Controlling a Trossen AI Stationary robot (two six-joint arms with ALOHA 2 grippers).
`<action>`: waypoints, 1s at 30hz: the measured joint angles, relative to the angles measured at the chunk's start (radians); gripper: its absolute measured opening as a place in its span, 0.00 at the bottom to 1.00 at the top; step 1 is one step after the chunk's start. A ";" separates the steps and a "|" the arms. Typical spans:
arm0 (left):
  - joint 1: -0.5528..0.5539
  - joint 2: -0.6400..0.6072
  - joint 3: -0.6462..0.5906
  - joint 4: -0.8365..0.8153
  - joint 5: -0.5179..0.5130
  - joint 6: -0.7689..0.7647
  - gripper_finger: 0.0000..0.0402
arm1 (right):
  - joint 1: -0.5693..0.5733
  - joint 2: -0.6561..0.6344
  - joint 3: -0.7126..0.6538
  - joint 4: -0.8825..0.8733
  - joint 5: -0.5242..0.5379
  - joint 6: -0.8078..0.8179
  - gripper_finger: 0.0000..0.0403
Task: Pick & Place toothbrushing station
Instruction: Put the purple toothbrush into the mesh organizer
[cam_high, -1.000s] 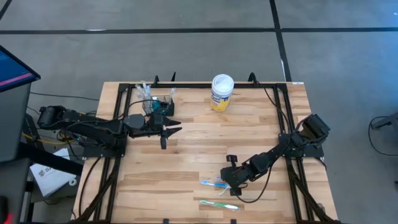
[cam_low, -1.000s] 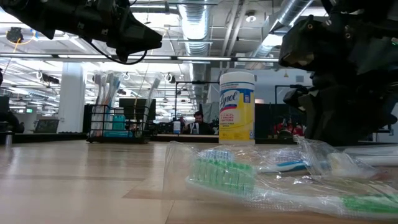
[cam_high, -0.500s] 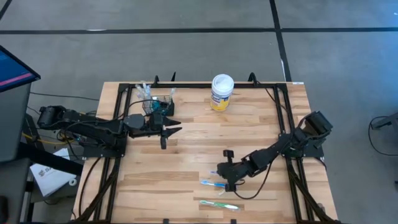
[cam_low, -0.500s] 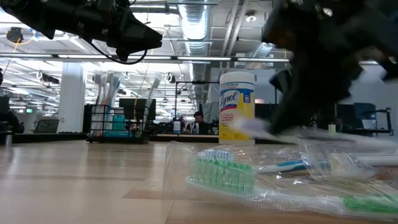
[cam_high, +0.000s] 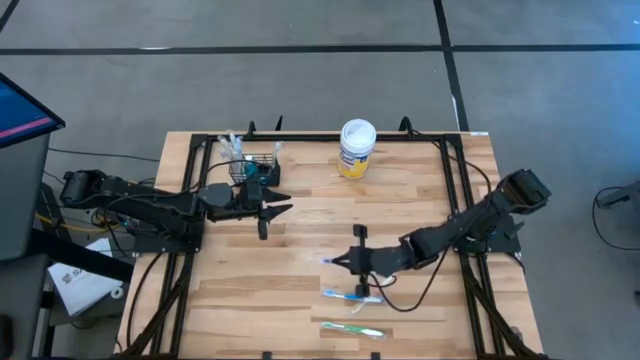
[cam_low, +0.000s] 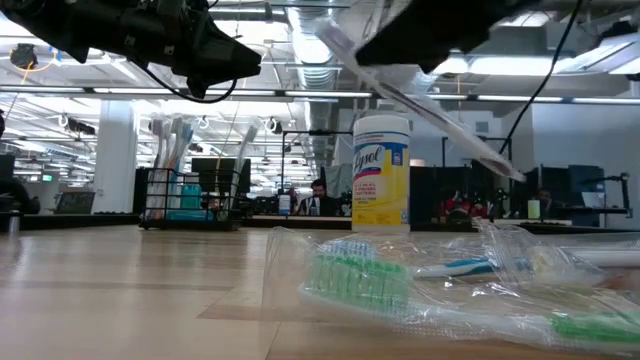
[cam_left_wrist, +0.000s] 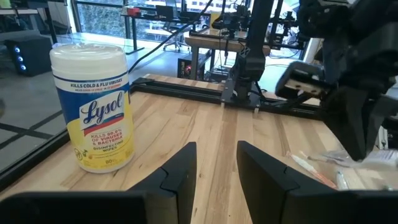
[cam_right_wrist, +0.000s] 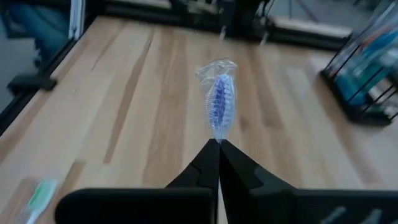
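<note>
Sitting at the table's far left edge, small black wire-mesh basket (cam_high: 258, 166), long axis along that edge. Pinching a plastic-wrapped blue toothbrush (cam_right_wrist: 218, 102), right gripper (cam_high: 357, 261), bristles pointing leftward. Hovering beside the basket, left gripper (cam_high: 276, 211), fingers spread, empty.

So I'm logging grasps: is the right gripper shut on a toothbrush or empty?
Shut on one. The right gripper pinches a plastic-wrapped toothbrush, bristle end forward, lifted above the table; three more lie there.
</note>
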 joint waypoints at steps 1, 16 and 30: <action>0.000 0.000 0.000 0.000 0.000 0.000 0.27 | -0.008 0.000 0.000 0.022 0.000 -0.012 0.00; 0.000 0.000 0.000 0.003 0.001 0.000 0.27 | -0.104 -0.001 0.000 0.276 -0.001 -0.142 0.00; 0.000 0.000 0.000 0.113 0.138 0.053 0.27 | -0.207 0.003 0.000 0.597 -0.122 -0.225 0.00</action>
